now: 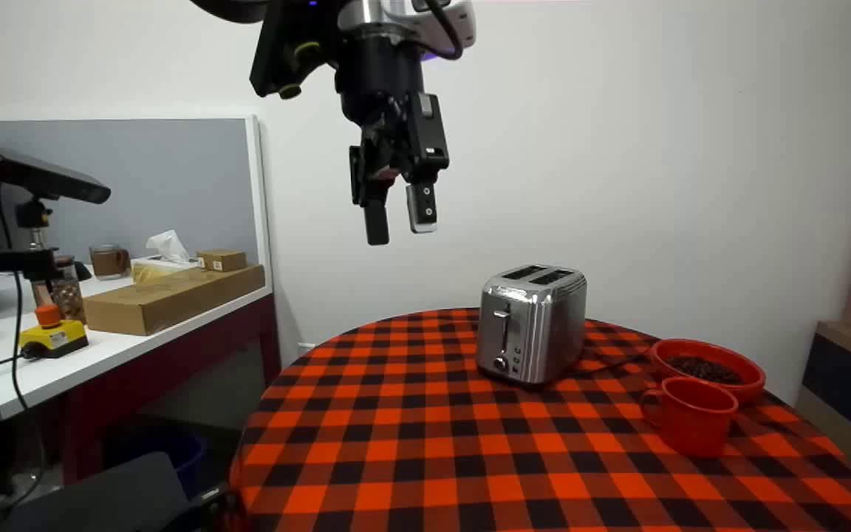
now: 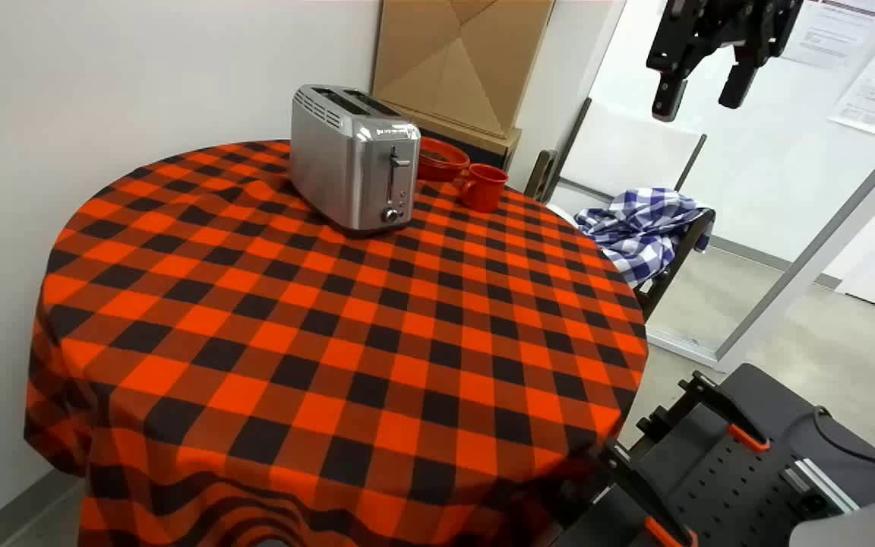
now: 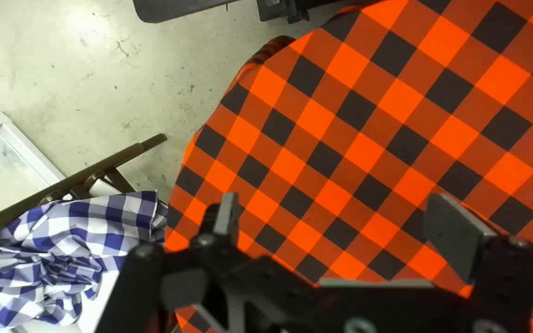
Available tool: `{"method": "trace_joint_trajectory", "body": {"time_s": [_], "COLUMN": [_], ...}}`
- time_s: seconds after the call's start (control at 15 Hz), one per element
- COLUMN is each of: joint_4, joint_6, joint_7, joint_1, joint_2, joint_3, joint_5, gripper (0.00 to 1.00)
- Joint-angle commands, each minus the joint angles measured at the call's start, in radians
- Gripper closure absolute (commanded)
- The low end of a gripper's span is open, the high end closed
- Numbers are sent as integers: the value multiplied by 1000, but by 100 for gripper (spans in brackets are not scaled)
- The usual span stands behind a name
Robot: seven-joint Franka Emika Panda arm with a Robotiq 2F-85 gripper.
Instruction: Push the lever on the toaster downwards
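The silver toaster (image 1: 563,332) stands upright on the round table with the red-and-black checked cloth (image 1: 396,414). It also shows in an exterior view (image 2: 323,163). Its lever (image 1: 501,313) is on the narrow front face, near the top of its slot, above a round knob; the lever also shows in an exterior view (image 2: 401,162). My gripper (image 1: 400,227) hangs in the air, higher than the toaster and well apart from it. It also shows in an exterior view (image 2: 699,105). In the wrist view the gripper (image 3: 333,217) is open and empty; the toaster is out of view there.
A red mug (image 1: 695,417) and a red bowl (image 1: 747,369) with dark contents stand beside the toaster. A dark cord (image 1: 610,367) runs from the toaster. A chair with a blue-white checked cloth (image 2: 639,228) stands by the table. A white desk (image 1: 122,336) holds boxes.
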Motion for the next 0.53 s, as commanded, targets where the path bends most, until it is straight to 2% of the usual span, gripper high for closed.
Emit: {"method": "trace_joint_trajectory", "body": {"time_s": [0.0, 0.2, 0.47], "joint_4": [2, 13, 59], "joint_6": [-4, 19, 223], "joint_7": [10, -6, -105], "joint_1": [22, 28, 60], "joint_2": [2, 10, 46], "joint_3": [-20, -26, -63], "joint_5": [-11, -3, -2], "gripper": [0, 0, 0]}}
